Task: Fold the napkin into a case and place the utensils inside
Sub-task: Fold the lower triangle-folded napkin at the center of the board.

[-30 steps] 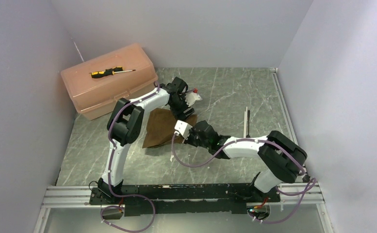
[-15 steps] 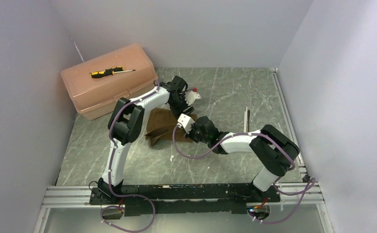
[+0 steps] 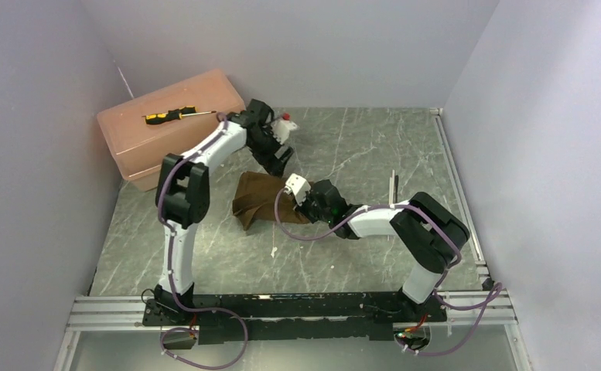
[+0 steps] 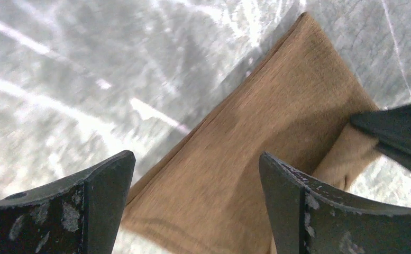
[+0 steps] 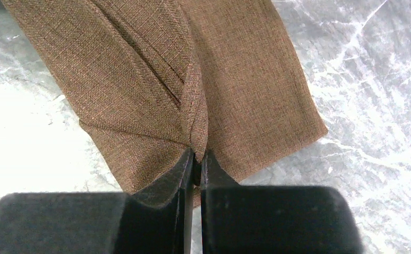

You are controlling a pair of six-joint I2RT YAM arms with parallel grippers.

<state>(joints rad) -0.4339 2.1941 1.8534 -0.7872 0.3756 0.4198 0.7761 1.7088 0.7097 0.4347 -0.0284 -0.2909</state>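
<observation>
The dark brown napkin lies folded on the grey marble table, left of centre. My right gripper is at its right edge, shut on a pinched fold of the napkin; the jaws meet on a stitched hem. My left gripper hangs above the cloth's far end, open and holding nothing. In the left wrist view the napkin lies below the gap of the left gripper. Thin silvery and black utensils lie side by side to the right of the napkin.
A pink box stands at the back left with a yellow-and-black screwdriver on its lid. A small pale piece lies on the table in front of the napkin. Walls close in the left, back and right sides.
My left gripper has opened, let go of the napkin and drawn back toward the box. The right gripper has pulled its fold farther over, leaving the cloth narrower.
</observation>
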